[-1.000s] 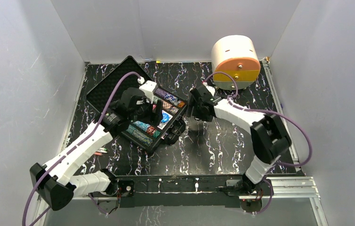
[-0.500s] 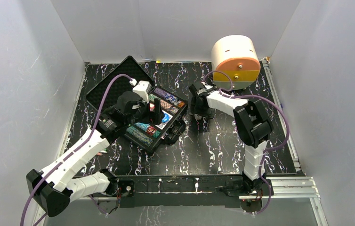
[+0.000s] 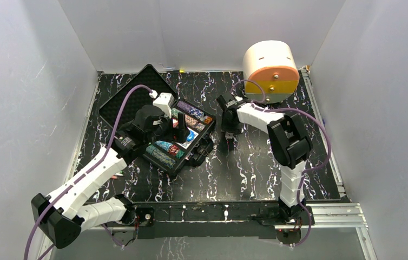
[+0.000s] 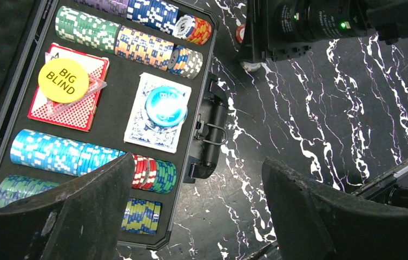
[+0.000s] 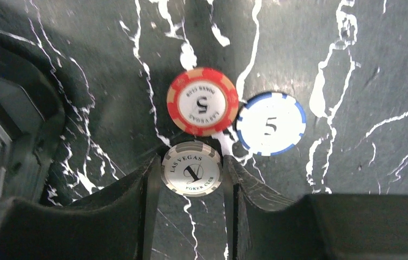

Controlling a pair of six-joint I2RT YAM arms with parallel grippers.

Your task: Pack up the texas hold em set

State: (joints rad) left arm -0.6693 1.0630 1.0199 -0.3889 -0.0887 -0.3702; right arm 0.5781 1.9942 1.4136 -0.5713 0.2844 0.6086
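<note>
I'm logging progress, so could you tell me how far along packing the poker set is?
Done: most chips, both decks and the discs lie in the case. In hand: the right fingers pinch a grey chip on the table. Left: the red chip and blue chip beside it, then closing the lid.

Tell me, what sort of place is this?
More likely a robot test booth than a game room: plain white walls box in a marbled table, a left arm and a right arm are bolted at its near edge, and a poker case lies open.
</note>
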